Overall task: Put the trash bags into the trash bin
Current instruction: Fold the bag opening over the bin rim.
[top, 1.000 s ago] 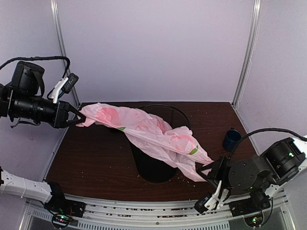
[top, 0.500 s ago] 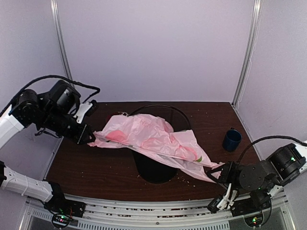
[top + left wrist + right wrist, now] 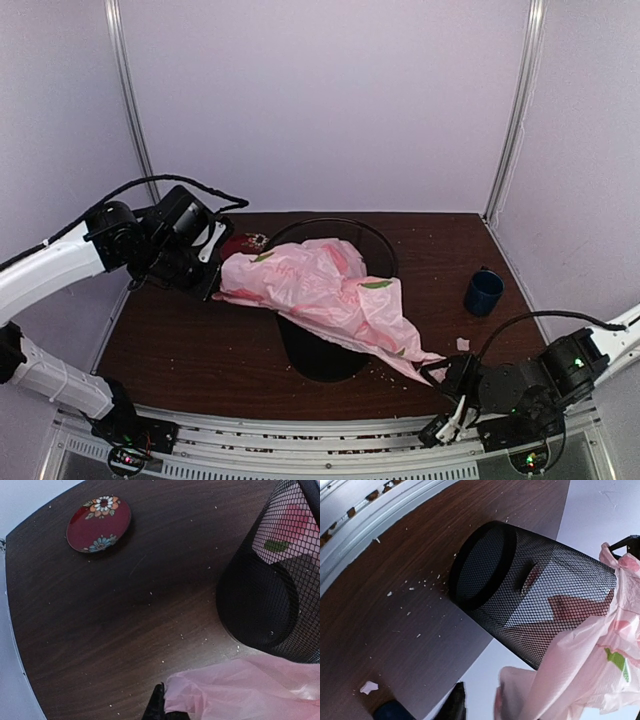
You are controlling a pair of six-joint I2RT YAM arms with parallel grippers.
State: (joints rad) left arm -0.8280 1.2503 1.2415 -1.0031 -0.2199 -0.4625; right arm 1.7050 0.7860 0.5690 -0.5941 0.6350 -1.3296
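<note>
Left gripper (image 3: 214, 289) has swung in toward the bin (image 3: 315, 356), clenched on the bag (image 3: 320, 290), now draped across the rim. Right gripper (image 3: 437, 372) sits by the bag's tail at the table's (image 3: 180, 340) near edge, can't tell if it's gripping. Only the left wrist cam shows the whole floral plate (image 3: 99, 517).

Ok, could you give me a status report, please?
Left end effector shut on trash bag. Right end effector grip unclear. Bag draped across trash bin, mostly outside.

Robot lab booth, plain pale wall panels (image 3: 320, 100), metal corner posts (image 3: 516, 110), dark table (image 3: 190, 340), mounting rail (image 3: 300, 445)
</note>
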